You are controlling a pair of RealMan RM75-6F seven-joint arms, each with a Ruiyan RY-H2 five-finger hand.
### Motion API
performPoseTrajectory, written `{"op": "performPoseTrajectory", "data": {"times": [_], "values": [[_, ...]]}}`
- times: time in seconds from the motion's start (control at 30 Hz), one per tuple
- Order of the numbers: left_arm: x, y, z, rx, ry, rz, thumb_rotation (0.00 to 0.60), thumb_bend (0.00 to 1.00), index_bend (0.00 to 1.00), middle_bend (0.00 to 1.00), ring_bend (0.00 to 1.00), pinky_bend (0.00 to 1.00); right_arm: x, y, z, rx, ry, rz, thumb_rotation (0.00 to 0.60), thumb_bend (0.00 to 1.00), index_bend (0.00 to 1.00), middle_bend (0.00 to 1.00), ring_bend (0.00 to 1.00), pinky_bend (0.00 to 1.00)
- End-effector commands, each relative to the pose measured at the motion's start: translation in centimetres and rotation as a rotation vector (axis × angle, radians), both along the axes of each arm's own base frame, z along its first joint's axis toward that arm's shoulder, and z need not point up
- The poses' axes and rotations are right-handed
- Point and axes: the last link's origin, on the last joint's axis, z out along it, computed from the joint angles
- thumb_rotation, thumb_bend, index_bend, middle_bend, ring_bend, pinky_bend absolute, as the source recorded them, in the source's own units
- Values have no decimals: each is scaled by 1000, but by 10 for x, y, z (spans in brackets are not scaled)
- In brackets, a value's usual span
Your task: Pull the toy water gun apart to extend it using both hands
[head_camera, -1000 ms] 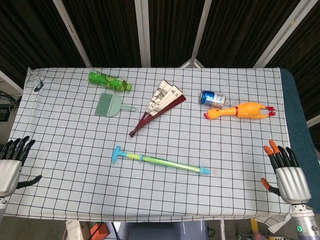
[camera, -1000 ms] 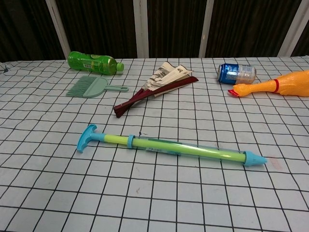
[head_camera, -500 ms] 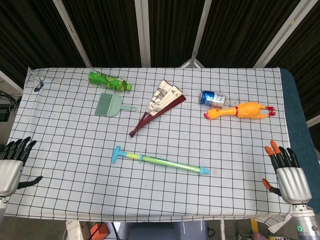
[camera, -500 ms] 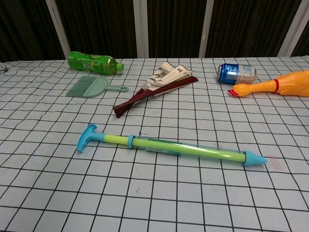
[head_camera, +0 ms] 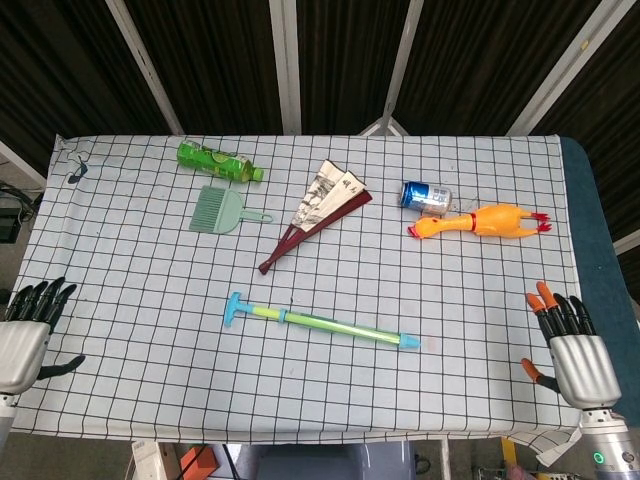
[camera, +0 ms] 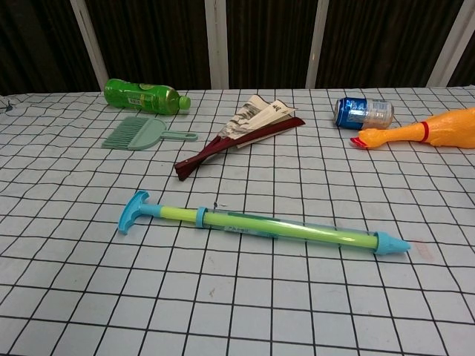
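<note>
The long green-and-blue plastic toy water gun [head_camera: 318, 323] lies flat on the black-gridded white tablecloth [head_camera: 130, 260] near the front middle, its T-shaped blue handle toward the robot's left and its blue nozzle toward the right, exactly where it lay a second ago and touched by neither hand. The left hand [head_camera: 25, 335] at the cloth's near-left edge and the right hand [head_camera: 572, 350] at the near-right edge both rest empty with fingers spread; the left has drifted slightly down, the right has barely shifted. Unmoved along the far side: a green plastic bottle [head_camera: 218, 160] on its side, a pale green dustpan-shaped comb [head_camera: 222, 211], a half-folded dark red paper fan [head_camera: 316, 212], a blue drink can [head_camera: 426, 197] on its side, and a yellow rubber chicken [head_camera: 480, 221] just beside the can.
</note>
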Motion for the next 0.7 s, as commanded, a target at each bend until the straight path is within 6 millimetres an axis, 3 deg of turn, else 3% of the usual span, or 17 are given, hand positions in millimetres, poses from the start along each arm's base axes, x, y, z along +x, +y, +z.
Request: {"op": "performPoseTrajectory", "data": {"times": [0.03, 0.17, 0.37, 0.7], "values": [[5, 5, -2, -4, -10, -11, 600, 101, 48, 0, 0, 27, 1, 0, -1, 4, -1, 3, 600, 264, 0, 0, 0, 0], [23, 21, -10, -32, 9, -68, 600, 158, 190, 62, 0, 105, 0, 0, -1, 3, -5, 6, 600, 264, 0, 0, 0, 0], [61, 54, -35, -117, 16, -140, 600, 226, 325, 116, 7, 124, 1, -1, -2, 4, -7, 9, 600, 264, 0, 0, 0, 0], [120, 88, -102, -272, 88, -234, 600, 268, 380, 157, 14, 134, 0, -2, -2, 4, -14, 6, 600, 264, 0, 0, 0, 0]]}}
